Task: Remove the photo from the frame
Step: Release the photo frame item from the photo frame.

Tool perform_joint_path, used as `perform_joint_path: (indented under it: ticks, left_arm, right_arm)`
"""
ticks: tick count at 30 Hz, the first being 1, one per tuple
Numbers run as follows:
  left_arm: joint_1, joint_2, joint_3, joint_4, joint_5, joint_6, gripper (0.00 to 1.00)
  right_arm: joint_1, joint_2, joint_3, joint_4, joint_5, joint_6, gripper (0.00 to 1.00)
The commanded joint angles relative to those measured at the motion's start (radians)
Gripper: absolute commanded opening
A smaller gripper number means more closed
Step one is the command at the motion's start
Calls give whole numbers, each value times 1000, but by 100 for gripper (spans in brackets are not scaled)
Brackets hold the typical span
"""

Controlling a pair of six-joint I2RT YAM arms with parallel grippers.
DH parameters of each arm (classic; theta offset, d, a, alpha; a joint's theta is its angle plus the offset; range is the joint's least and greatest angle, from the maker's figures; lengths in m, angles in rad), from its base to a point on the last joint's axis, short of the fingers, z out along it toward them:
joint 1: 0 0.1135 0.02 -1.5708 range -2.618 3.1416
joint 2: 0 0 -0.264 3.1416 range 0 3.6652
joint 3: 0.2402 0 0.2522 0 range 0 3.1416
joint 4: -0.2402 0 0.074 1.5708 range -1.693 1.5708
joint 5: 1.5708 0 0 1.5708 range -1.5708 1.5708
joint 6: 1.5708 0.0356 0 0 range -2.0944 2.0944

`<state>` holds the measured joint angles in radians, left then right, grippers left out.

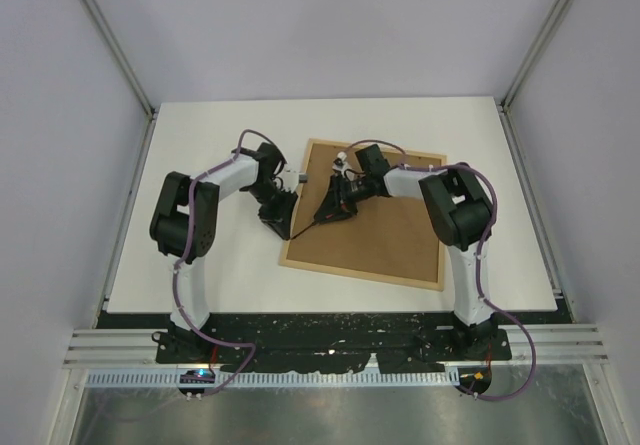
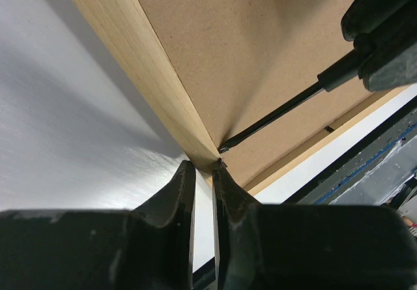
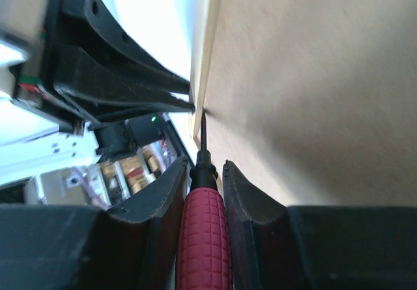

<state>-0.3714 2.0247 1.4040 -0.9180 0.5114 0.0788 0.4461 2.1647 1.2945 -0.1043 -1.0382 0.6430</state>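
The frame (image 1: 385, 240) lies face down on the white table, its brown fibreboard back (image 2: 247, 42) turned up and its light-wood rail (image 2: 143, 62) along the left. The photo is hidden under that back. My left gripper (image 1: 283, 225) sits at the frame's left edge; in its wrist view its jaws (image 2: 203, 165) are nearly together with the rail's edge between the tips. My right gripper (image 3: 205, 166) is shut on a red-handled screwdriver (image 3: 203, 231). The screwdriver's black shaft (image 2: 280, 111) slants down to the seam where the back meets the left rail, close to the left fingertips.
The white table (image 1: 220, 135) stretches left and behind the frame. Grey enclosure walls stand on three sides. The arm bases and a black rail (image 1: 330, 330) run along the near edge. The two grippers work within a few centimetres of each other.
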Motion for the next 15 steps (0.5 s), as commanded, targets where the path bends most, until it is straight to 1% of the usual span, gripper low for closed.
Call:
perform_joint_path:
  ticks: [1,7,10,12,15]
  left_arm:
    - [-40,-29,-16,70,38,-27,0]
    - [-43,-37,-20,74,29,-36,0]
    - [-41,-37,-20,77,19,-36,0]
    - [-40,-40,-19,76,15,-33,0]
    - [-38,-49,-16,73,18,-30,13]
  right_arm:
    - [103,-101,127,-141,212,-20,8]
    - [177,-135,279,-305,401,-52,8]
    - [204,-149,327,-333,454,-60,8]
    - [198,-160,330,-343,466,-81,8]
    - [158,-177,290,-345,431,-124,8]
